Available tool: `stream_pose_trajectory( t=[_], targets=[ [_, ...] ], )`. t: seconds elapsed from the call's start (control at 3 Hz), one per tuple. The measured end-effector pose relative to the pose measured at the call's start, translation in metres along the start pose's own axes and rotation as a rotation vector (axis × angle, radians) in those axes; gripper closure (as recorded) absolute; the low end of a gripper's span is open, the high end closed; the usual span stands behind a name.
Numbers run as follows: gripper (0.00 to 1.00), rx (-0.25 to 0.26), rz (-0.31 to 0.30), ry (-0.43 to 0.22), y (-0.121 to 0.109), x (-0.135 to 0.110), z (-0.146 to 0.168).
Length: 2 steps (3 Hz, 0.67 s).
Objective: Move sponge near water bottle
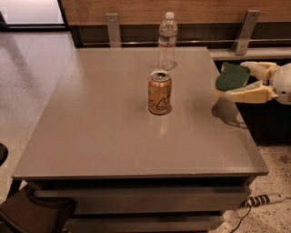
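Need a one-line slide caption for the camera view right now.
Gripper holds the sponge above the table's right edge; water bottle stands at the far edge, behind an orange-gold can.

**Single camera, high and in front of the table [91, 136], tilted down.**

It looks from above the table's near edge toward the wood-panelled wall [204, 9] at the back. The whole top is in frame, the table's front face fills the bottom, the floor [27, 91] runs down the left, and a power strip [266, 199] lies at lower right. Range is middling. The can [159, 92] sits near mid-frame, and the water bottle [167, 41] stands at the far edge, top centre. The gripper [228, 83] comes in from the right border, over the table's right edge and raised off the top. Its fingers are clasped on the sponge [233, 75], and the arm behind it is cut off by the frame.
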<state>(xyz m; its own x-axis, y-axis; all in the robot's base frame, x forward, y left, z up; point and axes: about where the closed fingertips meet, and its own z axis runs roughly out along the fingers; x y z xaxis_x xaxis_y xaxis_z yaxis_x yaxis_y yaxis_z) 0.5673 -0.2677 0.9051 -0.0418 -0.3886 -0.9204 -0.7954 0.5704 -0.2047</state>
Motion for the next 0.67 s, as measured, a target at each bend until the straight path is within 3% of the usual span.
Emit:
stream_pose_trajectory(
  t=[0.33,0.67],
  targets=[
    [1.00,-0.032,0.041,0.046,-0.056,0.009,0.013],
    [1.00,-0.051,0.036,0.079,-0.088,0.000,0.035]
  ],
)
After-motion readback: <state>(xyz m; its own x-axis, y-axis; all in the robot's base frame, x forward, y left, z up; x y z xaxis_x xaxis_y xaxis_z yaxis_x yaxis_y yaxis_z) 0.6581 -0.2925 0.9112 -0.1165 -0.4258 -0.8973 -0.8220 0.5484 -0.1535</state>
